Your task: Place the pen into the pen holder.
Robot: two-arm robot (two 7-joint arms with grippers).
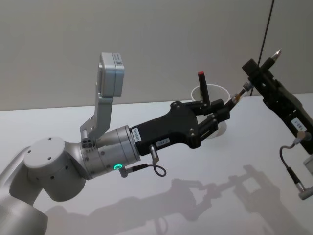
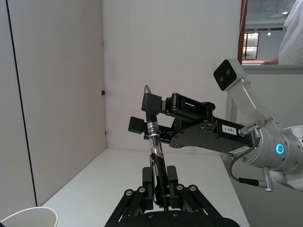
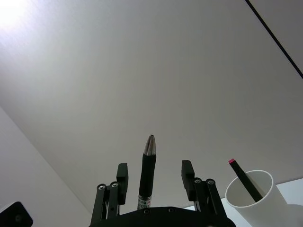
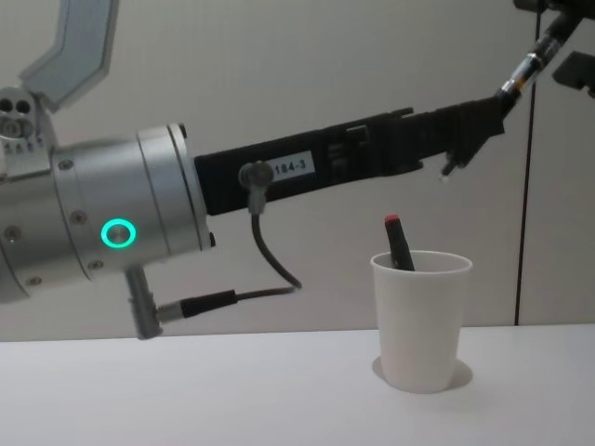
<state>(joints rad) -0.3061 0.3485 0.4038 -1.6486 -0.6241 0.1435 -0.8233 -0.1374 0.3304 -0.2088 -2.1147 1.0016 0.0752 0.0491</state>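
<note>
Now, head view, left gripper [image 1: 229, 104]: reaches across above the white table [image 1: 29, 122], fingers pinched on the pen's lower end, in front of the cup's rim.
Head view, right gripper [image 1: 261, 68]: up at the right; pen [image 1: 273, 58] runs through it, silver tip poking out beyond.
Head view, cup [image 1: 217, 93]: upright on the table behind the left gripper, a red-capped marker [image 1: 202, 85] standing in it.
Left wrist view, pen [image 2: 156, 151]: black, clamped between the left gripper's [image 2: 162, 189] pads; upper part passes between the right gripper's [image 2: 147, 116] fingers.
Right wrist view, right gripper [image 3: 155, 172]: fingers spread wide, a gap either side of the pen [image 3: 147, 175]; cup [image 3: 255, 194] nearby.
Chest view, pen [image 4: 523, 72]: high in the air, up and right of the cup [image 4: 420, 316], well clear of its rim.
</note>
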